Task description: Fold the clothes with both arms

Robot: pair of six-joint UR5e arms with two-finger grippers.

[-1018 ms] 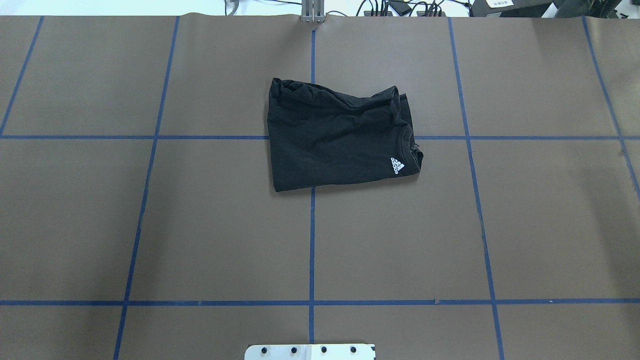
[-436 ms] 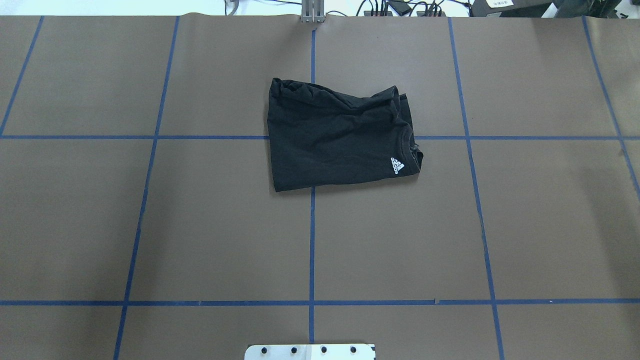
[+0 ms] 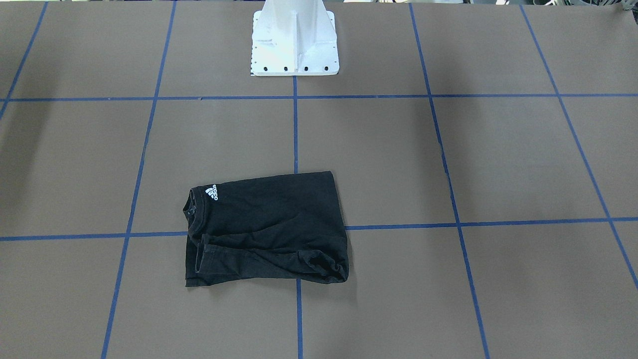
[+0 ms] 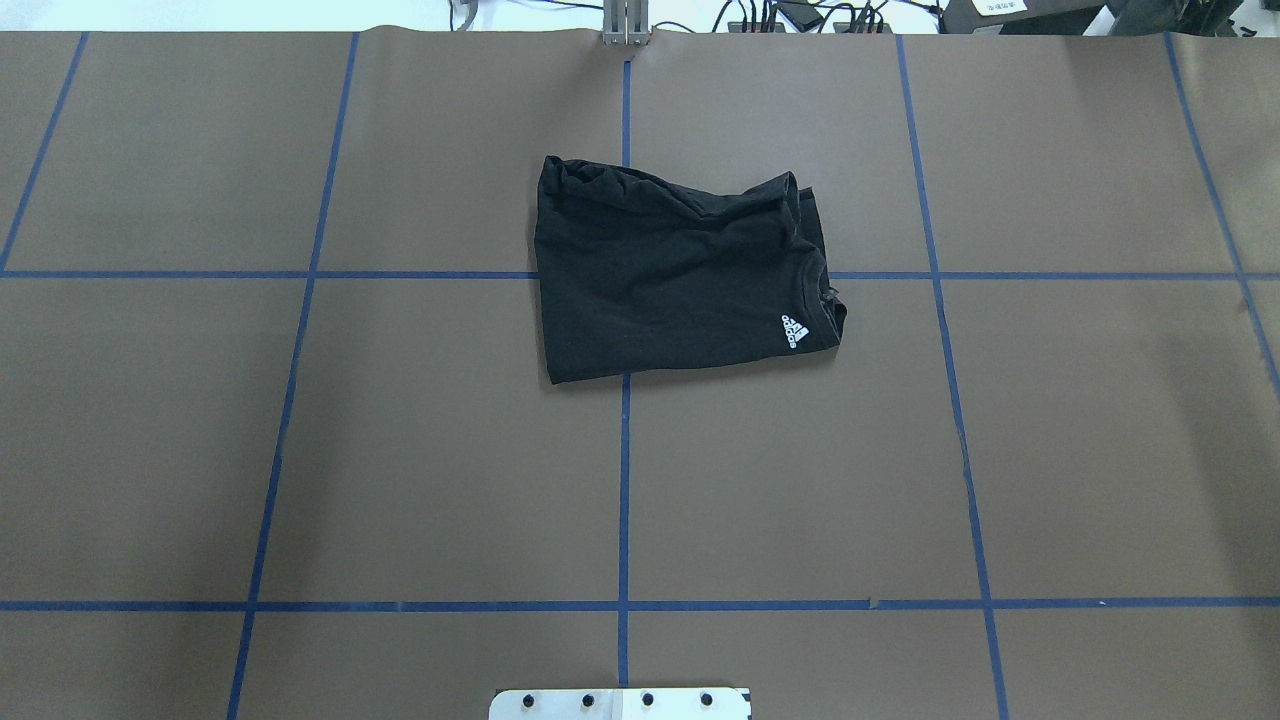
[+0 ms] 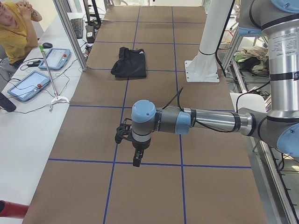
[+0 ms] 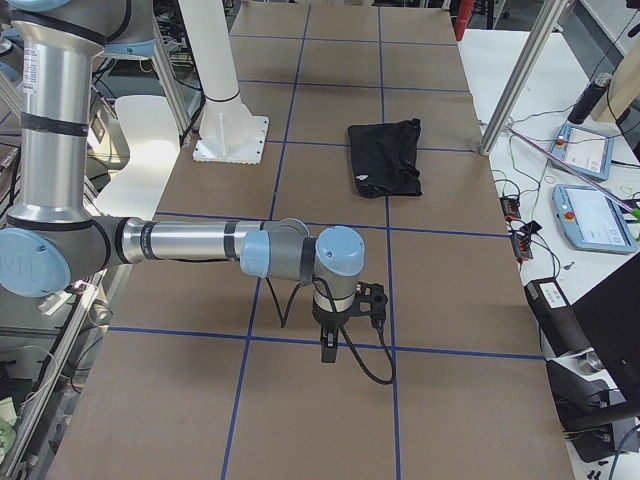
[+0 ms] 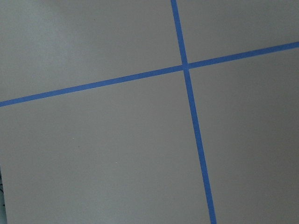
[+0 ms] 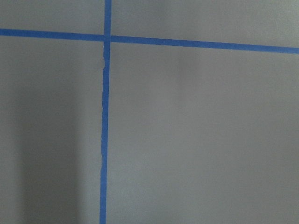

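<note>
No change vs a sec ago: black T-shirt [image 4: 680,275] lies folded mid-table [image 4: 400,450], far side, left gripper [image 5: 136,161] & right gripper [image 6: 327,350] well off it, jaw state can't tell, so folding prob. done.

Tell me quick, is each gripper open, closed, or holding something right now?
Left gripper: cannot be told, seen only from the side; it is far from the shirt.
Right gripper: cannot be told either; also far from the shirt.

- Table [image 4: 1100,450], right edge of your overhead view: a faint shadow [image 4: 1225,480] darkens the brown surface, just as it did a second ago.
- Nothing for you to log as changed.
</note>
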